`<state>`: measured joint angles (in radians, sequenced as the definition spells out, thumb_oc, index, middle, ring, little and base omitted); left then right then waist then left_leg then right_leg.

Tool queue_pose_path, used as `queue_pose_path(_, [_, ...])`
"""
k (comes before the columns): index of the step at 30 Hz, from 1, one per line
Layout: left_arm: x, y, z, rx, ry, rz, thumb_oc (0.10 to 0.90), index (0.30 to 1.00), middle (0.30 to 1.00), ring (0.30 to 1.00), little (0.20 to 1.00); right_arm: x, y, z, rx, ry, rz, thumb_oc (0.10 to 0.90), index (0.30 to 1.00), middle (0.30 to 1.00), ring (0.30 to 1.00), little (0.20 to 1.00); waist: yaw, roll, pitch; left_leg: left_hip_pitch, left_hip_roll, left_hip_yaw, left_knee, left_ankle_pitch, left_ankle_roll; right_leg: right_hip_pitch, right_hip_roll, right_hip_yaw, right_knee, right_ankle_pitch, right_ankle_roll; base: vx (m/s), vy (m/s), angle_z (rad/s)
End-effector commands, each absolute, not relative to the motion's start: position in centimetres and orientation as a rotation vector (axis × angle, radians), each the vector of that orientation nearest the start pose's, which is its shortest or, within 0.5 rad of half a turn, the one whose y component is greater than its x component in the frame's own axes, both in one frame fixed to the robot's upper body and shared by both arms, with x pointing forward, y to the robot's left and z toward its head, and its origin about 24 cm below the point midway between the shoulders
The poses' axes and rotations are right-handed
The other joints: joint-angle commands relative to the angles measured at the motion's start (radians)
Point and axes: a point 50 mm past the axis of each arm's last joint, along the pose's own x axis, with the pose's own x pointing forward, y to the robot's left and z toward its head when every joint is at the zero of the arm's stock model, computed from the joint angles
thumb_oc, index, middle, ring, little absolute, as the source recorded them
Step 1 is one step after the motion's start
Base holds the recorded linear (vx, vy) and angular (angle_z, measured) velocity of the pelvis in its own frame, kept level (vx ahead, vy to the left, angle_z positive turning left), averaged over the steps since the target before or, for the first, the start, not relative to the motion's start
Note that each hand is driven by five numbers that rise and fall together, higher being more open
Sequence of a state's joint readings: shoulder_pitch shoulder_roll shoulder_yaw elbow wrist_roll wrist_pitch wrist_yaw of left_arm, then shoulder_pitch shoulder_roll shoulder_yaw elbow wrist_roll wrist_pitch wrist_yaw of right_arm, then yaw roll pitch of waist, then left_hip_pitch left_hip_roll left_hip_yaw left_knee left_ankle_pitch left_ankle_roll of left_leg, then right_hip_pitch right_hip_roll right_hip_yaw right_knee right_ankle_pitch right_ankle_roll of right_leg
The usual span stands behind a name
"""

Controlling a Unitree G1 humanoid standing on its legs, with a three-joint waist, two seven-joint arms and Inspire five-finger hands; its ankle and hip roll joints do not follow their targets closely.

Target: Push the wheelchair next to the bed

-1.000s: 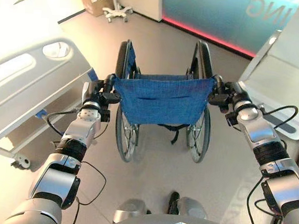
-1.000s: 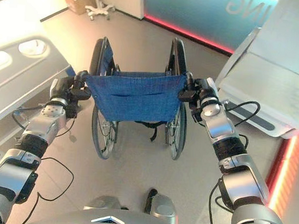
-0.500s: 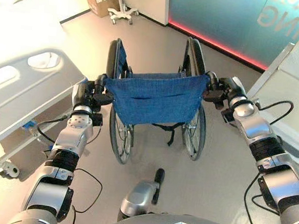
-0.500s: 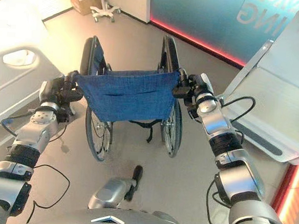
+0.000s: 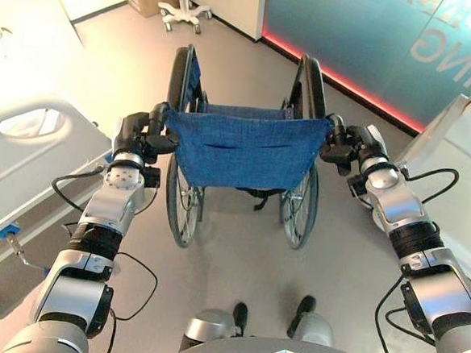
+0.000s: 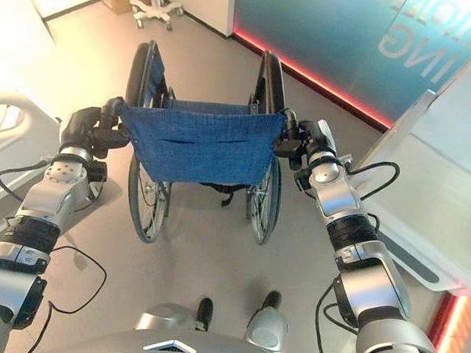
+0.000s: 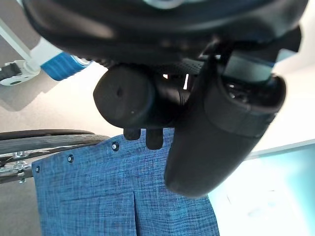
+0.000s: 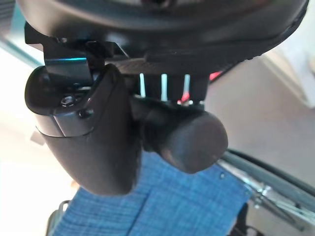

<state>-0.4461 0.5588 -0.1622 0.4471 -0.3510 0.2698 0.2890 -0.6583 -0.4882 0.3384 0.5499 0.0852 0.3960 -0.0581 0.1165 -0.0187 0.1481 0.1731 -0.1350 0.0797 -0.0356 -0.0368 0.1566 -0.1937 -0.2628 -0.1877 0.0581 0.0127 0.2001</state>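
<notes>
The scene is seen from the head by two eye views set side by side, both angled steeply down and forward over the arms. The same ground is covered in both — the wheelchair (image 5: 241, 149) from behind, the floor (image 5: 238, 257), and the edge of the bed (image 5: 26, 162) at the left. In the right eye view everything is shifted slightly leftward. Each wrist view is taken from very close, along its own hand: the left hand (image 7: 221, 123) and the right hand (image 8: 93, 142) are shown wrapped round a push handle (image 7: 130, 96) — the blue backrest (image 8: 162, 206) is shared just beyond.
</notes>
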Motion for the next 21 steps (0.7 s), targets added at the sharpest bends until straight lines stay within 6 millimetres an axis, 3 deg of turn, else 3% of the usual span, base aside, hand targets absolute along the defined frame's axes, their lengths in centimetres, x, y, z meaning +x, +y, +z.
queue_pose_path(1, [32.7,23.4,6.5,0.352,0.192,0.188,0.400,0.300,0.300,0.300,0.300,36.5,-21.7,10.0,-0.905,0.273,0.068,0.400,0.300,0.300,0.300,0.300,-0.002,-0.018,0.012,-0.134,0.023,-0.116,0.199,-0.144,-0.109,0.050,0.033,0.028,-0.020,0.151,-0.038,0.42,-0.389,0.48])
queue_pose_path(4, [32.5,23.4,6.1,0.330,0.214,0.174,0.400,0.300,0.300,0.300,0.300,36.6,-22.3,10.6,-0.889,0.281,0.063,0.400,0.300,0.300,0.300,0.300,-0.007,-0.034,0.016,-0.139,0.045,-0.119,0.310,-0.199,-0.118,0.038,0.054,0.023,0.083,0.078,-0.042,0.42,-0.380,0.70])
queue_pose_path(5, [32.0,23.5,5.4,0.328,0.241,0.167,0.400,0.300,0.300,0.300,0.300,36.4,-22.3,10.5,-0.886,0.293,0.069,0.400,0.300,0.300,0.300,0.300,-0.016,-0.042,0.013,-0.083,0.117,-0.092,0.347,-0.212,-0.154,0.037,0.059,-0.025,0.152,0.036,-0.060,0.54,-0.459,0.57])
queue_pose_path(7, [31.7,23.6,5.1,0.321,0.249,0.172,0.400,0.300,0.300,0.300,0.300,36.3,-22.6,10.3,-0.886,0.298,0.079,0.400,0.300,0.300,0.300,0.300,-0.019,-0.046,0.009,-0.080,0.157,-0.081,0.398,-0.165,-0.172,0.051,0.070,-0.051,0.155,0.023,-0.082,0.43,-0.397,0.35])
queue_pose_path(8, [31.6,23.4,4.8,0.312,0.253,0.167,0.400,0.300,0.300,0.300,0.300,36.2,-22.8,10.1,-0.906,0.300,0.087,0.400,0.300,0.300,0.300,0.300,-0.030,-0.045,-0.001,-0.068,0.195,-0.076,0.454,-0.115,-0.186,0.069,0.099,-0.057,0.151,0.001,-0.114,0.38,-0.367,0.34])
queue_pose_path(10, [31.6,23.1,4.6,0.306,0.254,0.163,0.400,0.300,0.300,0.300,0.300,36.0,-23.1,9.8,-0.930,0.299,0.090,0.400,0.300,0.300,0.300,0.300,-0.043,-0.043,-0.011,-0.079,0.220,-0.063,0.525,-0.033,-0.201,0.092,0.130,-0.065,0.141,-0.023,-0.144,0.37,-0.343,0.44])
queue_pose_path(11, [31.6,22.7,4.5,0.300,0.253,0.145,0.400,0.300,0.300,0.300,0.300,35.7,-23.6,9.6,-0.940,0.300,0.080,0.400,0.300,0.300,0.300,0.300,-0.037,-0.050,-0.005,-0.156,0.220,-0.039,0.608,0.028,-0.203,0.143,0.147,-0.082,0.126,-0.049,-0.171,0.34,-0.329,0.49])
queue_pose_path(14, [31.7,22.2,4.2,0.301,0.250,0.121,0.400,0.300,0.300,0.300,0.300,35.5,-23.9,9.2,-0.944,0.300,0.067,0.400,0.300,0.300,0.300,0.300,-0.025,-0.050,0.019,-0.252,0.214,-0.012,0.631,0.014,-0.193,0.197,0.162,-0.096,0.114,-0.070,-0.182,0.32,-0.235,0.39])
queue_pose_path(15, [31.6,21.9,4.0,0.295,0.246,0.119,0.400,0.300,0.300,0.300,0.300,35.5,-23.8,9.1,-0.955,0.290,0.074,0.400,0.300,0.300,0.300,0.300,-0.006,-0.038,0.039,-0.276,0.168,-0.002,0.561,-0.006,-0.188,0.241,0.176,-0.098,0.102,-0.081,-0.175,0.34,-0.110,0.25])
queue_pose_path(17, [31.4,21.7,3.7,0.280,0.239,0.127,0.400,0.300,0.300,0.300,0.300,36.0,-23.1,9.2,-0.966,0.274,0.089,0.400,0.300,0.300,0.300,0.300,0.013,-0.016,0.047,-0.285,0.133,0.031,0.402,0.011,-0.192,0.279,0.207,-0.099,0.080,-0.093,-0.167,0.39,-0.078,0.19])
queue_pose_path(21, [31.1,21.2,3.7,0.267,0.222,0.121,0.400,0.300,0.300,0.300,0.300,36.3,-23.0,9.3,-0.994,0.267,0.085,0.400,0.300,0.300,0.300,0.300,0.064,0.028,0.043,-0.381,0.094,0.115,0.111,0.154,-0.219,0.360,0.284,-0.105,0.024,-0.113,-0.165,0.45,-0.082,0.11])
